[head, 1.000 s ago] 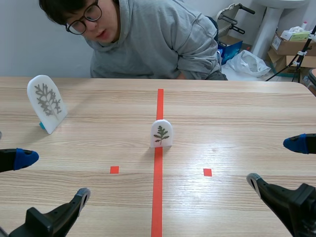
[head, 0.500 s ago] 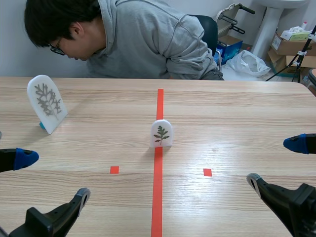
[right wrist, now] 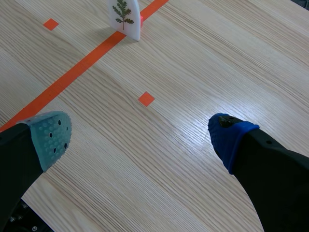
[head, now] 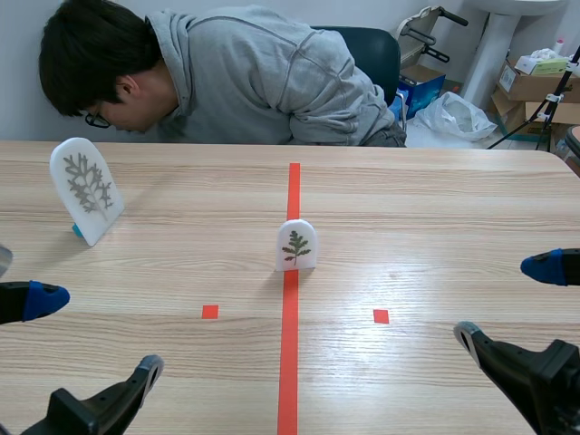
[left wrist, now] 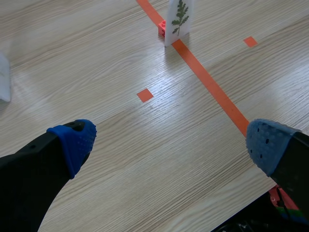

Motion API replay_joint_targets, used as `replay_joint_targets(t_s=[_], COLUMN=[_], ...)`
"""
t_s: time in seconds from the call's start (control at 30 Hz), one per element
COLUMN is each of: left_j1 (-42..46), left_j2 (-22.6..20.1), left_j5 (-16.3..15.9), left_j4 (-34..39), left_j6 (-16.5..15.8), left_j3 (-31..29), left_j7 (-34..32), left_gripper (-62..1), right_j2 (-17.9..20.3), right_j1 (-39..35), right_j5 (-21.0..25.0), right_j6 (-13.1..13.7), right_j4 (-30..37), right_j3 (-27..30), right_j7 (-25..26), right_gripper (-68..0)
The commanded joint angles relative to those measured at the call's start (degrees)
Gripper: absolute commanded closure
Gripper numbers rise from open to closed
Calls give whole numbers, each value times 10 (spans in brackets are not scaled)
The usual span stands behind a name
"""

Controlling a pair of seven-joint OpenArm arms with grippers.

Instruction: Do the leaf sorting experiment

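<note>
A small white arched card with a green leaf (head: 296,246) (right wrist: 124,17) stands upright on the orange centre line, on a red base; it shows ahead of my left gripper (left wrist: 178,17) and ahead of my right gripper. A larger white arched card with a grey leaf (head: 86,189) stands at the far left on a blue base. My left gripper (head: 86,335) hovers open low at the near left, empty (left wrist: 166,142). My right gripper (head: 512,304) hovers open at the near right, empty (right wrist: 140,135).
A person in a grey hoodie (head: 245,82) leans over the far edge of the table (head: 435,208), head down toward the left. Boxes, a bag and a chair stand behind the table at the right.
The person has bent the head lower and turned it further left. The left gripper has sunk slightly. Both cards stay put.
</note>
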Motion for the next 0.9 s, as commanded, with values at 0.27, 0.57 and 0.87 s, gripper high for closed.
replay_joint_targets(t_s=[0.27,0.57,0.87], left_j1=[-15,-57,-249], left_j2=[1,0,-4], left_j5=[-2,9,9], left_j4=[6,-4,-156], left_j6=[3,-16,-141], left_j3=[1,1,44], left_j7=[-8,45,51], left_gripper=[-623,-623,-623], right_j2=[2,2,2], right_j1=[4,4,5], right_j5=[4,4,4], right_j6=[0,0,0], right_j4=[6,6,6], right_j3=[7,7,7], right_j7=[3,3,0], right_gripper=[-578,-578,-578])
